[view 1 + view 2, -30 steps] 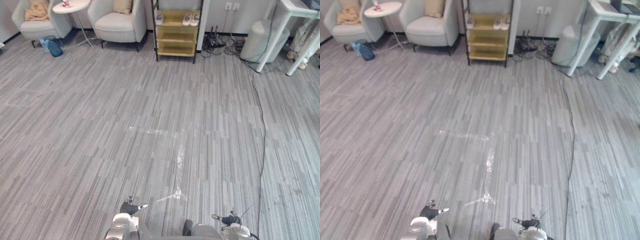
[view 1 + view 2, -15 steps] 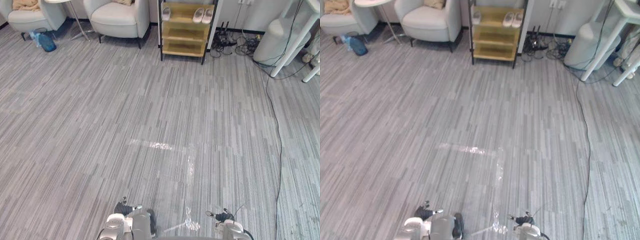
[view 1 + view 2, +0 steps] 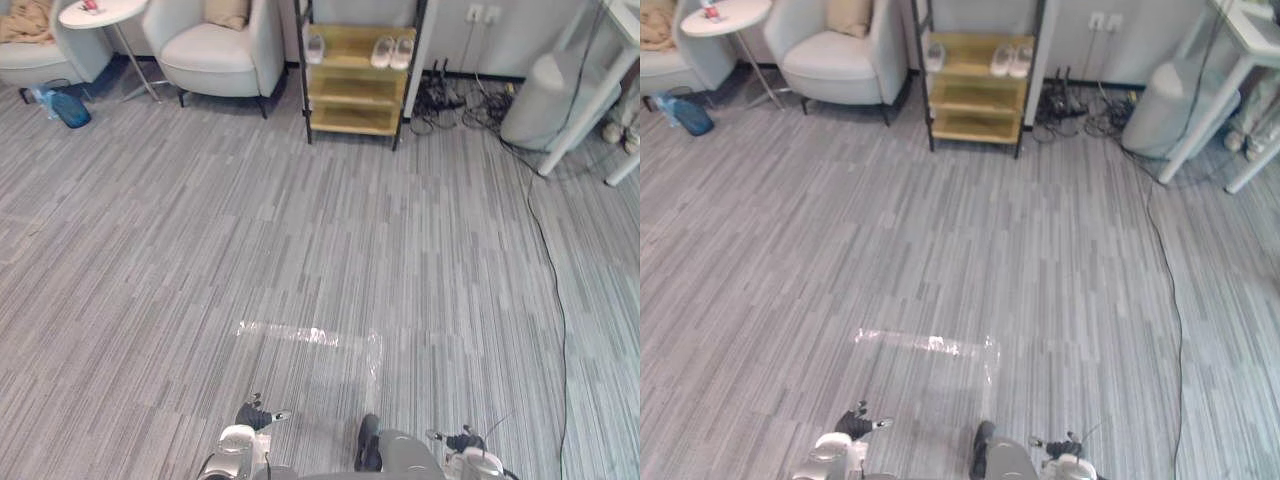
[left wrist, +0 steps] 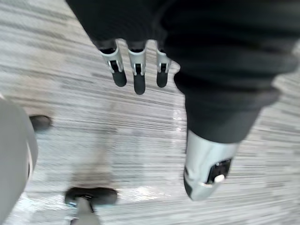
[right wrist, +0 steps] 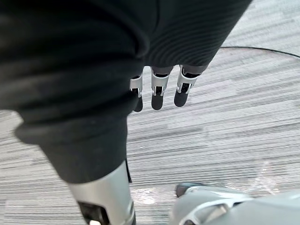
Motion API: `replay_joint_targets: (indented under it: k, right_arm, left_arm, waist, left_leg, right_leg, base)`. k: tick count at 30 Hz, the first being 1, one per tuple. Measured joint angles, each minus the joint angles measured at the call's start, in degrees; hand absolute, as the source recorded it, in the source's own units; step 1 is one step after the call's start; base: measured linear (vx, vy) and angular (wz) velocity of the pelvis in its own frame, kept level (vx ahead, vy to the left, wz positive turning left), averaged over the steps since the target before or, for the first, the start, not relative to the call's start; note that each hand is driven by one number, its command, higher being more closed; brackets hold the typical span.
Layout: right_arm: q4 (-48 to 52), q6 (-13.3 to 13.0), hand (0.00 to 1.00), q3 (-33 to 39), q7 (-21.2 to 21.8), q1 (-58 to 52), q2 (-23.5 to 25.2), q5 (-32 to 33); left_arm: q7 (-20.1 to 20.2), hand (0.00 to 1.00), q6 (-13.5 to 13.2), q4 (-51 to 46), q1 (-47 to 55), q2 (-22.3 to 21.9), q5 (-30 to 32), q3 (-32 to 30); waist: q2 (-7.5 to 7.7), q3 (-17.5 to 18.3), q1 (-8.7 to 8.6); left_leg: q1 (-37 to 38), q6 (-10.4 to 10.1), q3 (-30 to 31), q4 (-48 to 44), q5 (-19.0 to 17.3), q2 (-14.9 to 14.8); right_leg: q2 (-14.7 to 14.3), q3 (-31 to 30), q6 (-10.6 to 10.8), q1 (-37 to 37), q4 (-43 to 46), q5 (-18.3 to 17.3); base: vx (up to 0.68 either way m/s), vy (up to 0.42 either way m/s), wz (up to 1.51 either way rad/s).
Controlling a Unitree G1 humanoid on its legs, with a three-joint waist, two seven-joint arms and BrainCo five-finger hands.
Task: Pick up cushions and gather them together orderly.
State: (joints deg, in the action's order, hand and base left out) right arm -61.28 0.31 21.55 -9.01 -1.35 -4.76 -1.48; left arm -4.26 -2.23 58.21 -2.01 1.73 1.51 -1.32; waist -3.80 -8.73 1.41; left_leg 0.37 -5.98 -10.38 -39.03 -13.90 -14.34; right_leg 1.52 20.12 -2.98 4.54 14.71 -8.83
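- Left eye view: tan square cushion leans against the back of a light-grey upholstered armchair, just left of the yellow wooden shelf rack and well apart from both hands.
- Further left of the rack: round white side table, then a second light-grey armchair carrying a crumpled beige bundle; cushion or cloth, cannot tell.
- White shoes sit on the rack's upper shelf.
- Left hand: fingers straight, nothing in them, over grey striped carpet, well short of the rack.
- Right hand: fingers likewise extended, empty, over the same carpet.
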Motion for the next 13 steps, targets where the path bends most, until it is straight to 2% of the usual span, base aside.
replay_joint_targets:
  k: [1, 2, 3, 5, 6, 7, 8, 10, 13]
  right_arm:
    - [-0.1, 0.0, 0.00, 0.0, 0.0, -0.4, 0.0, 0.4]
    - [-0.1, 0.0, 0.00, 0.0, 0.0, -0.2, 0.1, 0.4]
    - [-0.1, 0.0, 0.00, 0.2, 0.0, 0.3, 0.4, 0.5]
    - [-0.2, 0.0, 0.00, 0.2, 0.0, 0.9, 0.6, 0.5]
    - [-0.4, 0.0, 0.00, 0.3, 0.0, 1.2, 0.7, 0.5]
    - [-0.5, 0.0, 0.00, 0.5, 0.0, 1.2, 0.1, 0.4]
    - [-0.7, 0.1, 0.00, 0.0, 0.0, 1.2, 1.0, 0.3]
    - [-0.8, 0.2, 0.00, 0.1, 0.1, 0.7, 1.8, 0.2]
    - [-0.8, 0.2, 0.00, 0.2, 0.0, 0.5, 2.0, 0.2]
  left_arm:
    - [0.1, 0.00, -0.1, -0.4, 0.5, -0.6, 0.0, 0.1]
    - [0.1, 0.00, 0.0, -0.4, 0.8, -0.9, 0.0, 0.1]
    - [0.4, 0.00, 0.1, -0.4, 1.0, -1.0, 0.0, 0.3]
    - [0.8, 0.00, 0.0, -0.5, 0.8, -0.9, -0.1, 0.5]
    - [0.8, 0.00, 0.0, -0.6, 0.8, -0.9, -0.2, 0.7]
    - [0.8, 0.00, 0.0, -0.4, 1.0, -1.0, -0.3, 0.8]
    - [0.6, 0.00, -0.2, -0.3, 0.8, 0.1, -0.5, 1.3]
    - [0.7, 0.00, -0.6, -0.2, -0.2, 2.5, -0.5, 2.5]
    - [0.7, 0.00, -0.6, 0.3, 0.7, 3.8, -0.5, 2.6]
  waist:
    - [-0.05, 0.0, 0.60]
    - [-0.06, 0.1, 0.85]
    - [0.13, -0.1, 0.86]
    - [0.44, -0.2, 1.35]
    - [0.28, -0.1, 1.67]
    - [-0.34, 0.2, 1.79]
    - [0.30, 0.5, 1.66]
    - [2.21, 0.2, 1.77]
    - [2.99, 0.2, 1.80]
  left_leg:
    - [-3.2, 0.2, -0.2, -6.0, -0.8, -1.4]
    - [-4.8, 0.6, -0.7, -7.1, -1.5, -1.7]
    - [-7.5, 0.9, -1.8, -5.6, -2.8, -1.5]
    - [-9.8, 1.3, -1.4, 3.5, -3.2, 0.8]
    - [-10.3, 1.2, 0.3, 12.4, -1.7, 3.0]
    - [-10.0, -0.3, 2.6, 20.0, 5.6, 4.4]
    - [-7.4, 0.0, 2.8, 22.4, 7.2, 7.3]
    - [-7.4, 0.7, 2.2, 22.6, 6.8, 8.9]
    - [-5.5, 0.8, 2.2, 23.7, 6.7, 9.9]
  right_leg:
    - [-0.2, 0.1, -0.3, -1.9, -0.9, -0.2]
    - [-0.2, 0.1, -0.3, -3.1, -1.8, -0.2]
    - [0.2, -0.2, 0.0, -4.9, -3.4, 0.0]
    - [1.7, -1.3, 0.9, -6.1, -4.1, -0.1]
    - [2.9, -2.5, 2.5, -6.8, -3.9, -0.2]
    - [3.3, -3.8, 4.2, -6.9, -3.6, -0.8]
    - [4.9, -6.2, 6.2, -7.9, -5.2, -0.4]
    - [6.2, -6.8, 7.0, -9.6, -7.9, 0.1]
    - [6.8, -6.7, 7.5, -11.3, -9.4, 0.5]
  base:
    - [0.33, 0.012, 0.08]
    - [0.27, 0.048, -0.12]
    - [0.26, 0.078, -0.13]
    - [0.26, 0.137, -0.22]
    - [0.26, 0.227, -0.42]
    - [0.36, 0.290, -0.42]
    - [0.31, 0.288, -0.19]
    - [0.25, 0.193, 0.02]
    - [0.13, 0.043, 0.04]
